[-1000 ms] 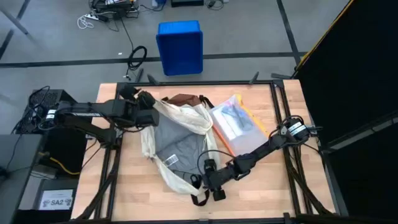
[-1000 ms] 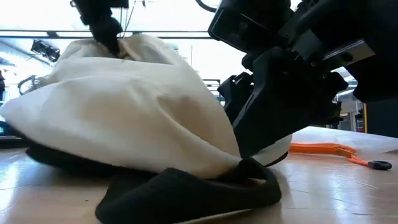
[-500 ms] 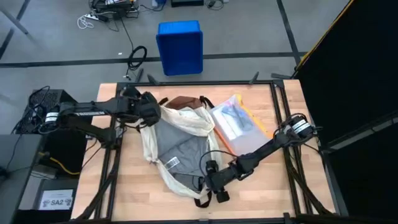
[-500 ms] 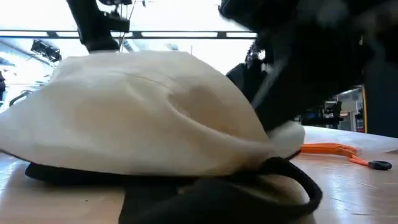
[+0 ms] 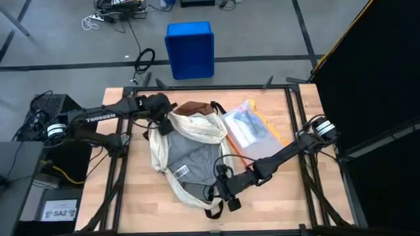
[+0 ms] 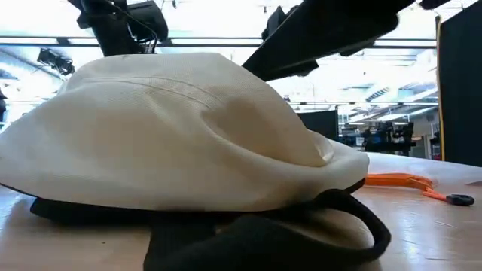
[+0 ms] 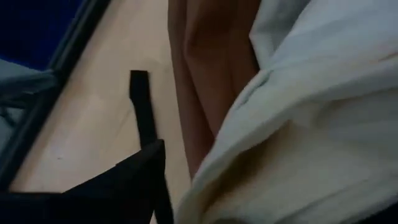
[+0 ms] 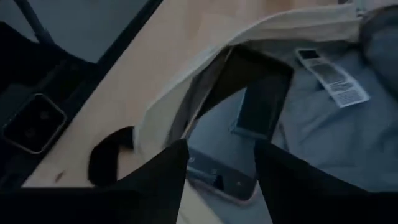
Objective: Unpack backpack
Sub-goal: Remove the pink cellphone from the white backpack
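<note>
Backpack (image 5: 187, 154) lay mid-table, opened wide, grey lining up, brown base toward far edge, dark strap trailing off near end. Left gripper (image 5: 165, 121) sat at cream rim by far-left corner of backpack; cannot tell its finger state. Right gripper (image 5: 220, 185) hovered at near opening edge, fingers (image 8: 158, 180) spread apart, nothing between. Clear orange-edged pouch (image 5: 251, 131) lay just beside backpack, on right-arm side.

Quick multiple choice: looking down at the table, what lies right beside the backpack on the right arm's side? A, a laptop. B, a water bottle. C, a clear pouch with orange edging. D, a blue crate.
C: in the high view the clear pouch with orange edging lies on the table against the backpack, on the side the right arm comes from.
</note>
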You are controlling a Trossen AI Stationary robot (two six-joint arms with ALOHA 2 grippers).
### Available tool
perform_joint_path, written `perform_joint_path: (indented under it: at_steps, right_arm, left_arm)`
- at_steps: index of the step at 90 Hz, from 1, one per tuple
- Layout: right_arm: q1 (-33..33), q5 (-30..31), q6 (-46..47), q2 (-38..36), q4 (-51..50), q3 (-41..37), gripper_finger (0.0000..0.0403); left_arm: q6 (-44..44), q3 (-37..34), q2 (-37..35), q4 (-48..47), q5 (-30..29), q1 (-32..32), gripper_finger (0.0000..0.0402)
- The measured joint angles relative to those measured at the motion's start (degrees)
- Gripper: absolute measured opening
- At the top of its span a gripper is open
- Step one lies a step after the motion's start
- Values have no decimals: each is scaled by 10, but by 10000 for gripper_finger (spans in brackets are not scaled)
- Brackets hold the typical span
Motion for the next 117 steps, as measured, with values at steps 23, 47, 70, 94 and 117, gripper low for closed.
perform_joint_path:
  at_steps: [23,47,70,94,117]
  right_arm:
    - [-12,3,0,0,1,0,161]
    - [-12,3,0,-1,2,1,164]
    - [-22,3,-1,-1,4,1,166]
    - [-28,6,-2,-1,4,1,170]
    - [-29,65,-21,-1,-8,1,169]
  left_arm:
    - [22,83,-45,-61,11,13,283]
    - [16,145,-84,-126,27,-8,283]
    - [12,151,-103,-127,69,-50,288]
    - [-16,143,-100,-3,160,-174,288]
    - [-34,62,-4,188,71,-388,263]
